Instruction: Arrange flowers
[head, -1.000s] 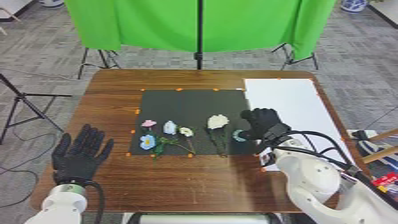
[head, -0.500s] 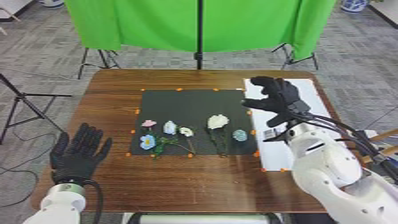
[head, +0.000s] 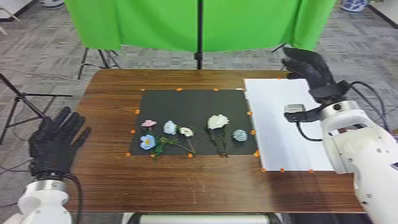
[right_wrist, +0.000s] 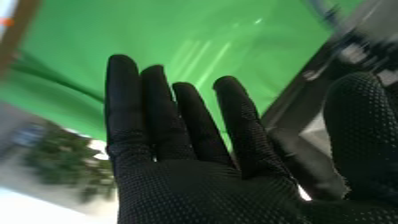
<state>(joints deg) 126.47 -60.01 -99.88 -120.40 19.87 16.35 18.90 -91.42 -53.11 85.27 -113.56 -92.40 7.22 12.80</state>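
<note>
My left hand (head: 55, 142) is at the table's left edge with its fingers straight, apart from the flowers. My right hand (head: 308, 67) is raised over the far right corner of the table, holding nothing; in the right wrist view the right hand (right_wrist: 200, 187) has straight fingers and the thumb out. On the black mat (head: 191, 105) lie a pink flower (head: 148, 123), a blue flower (head: 147, 142), a pale bluish-white one (head: 170, 127), a small white one (head: 186, 131), a large white one (head: 218, 121) and a pale blue-green one (head: 240, 135).
A white sheet (head: 284, 120) lies right of the mat, with the right forearm over its right edge. Orange markers surround both. A green cloth (head: 142, 25) hangs behind the brown table (head: 169, 185), and a black tripod (head: 27, 97) stands to the left.
My right hand has lifted off the blue-green flower, moving away and to the right beyond the sheet. My left hand has shifted slightly outward to the left. The flowers stay in place.
</note>
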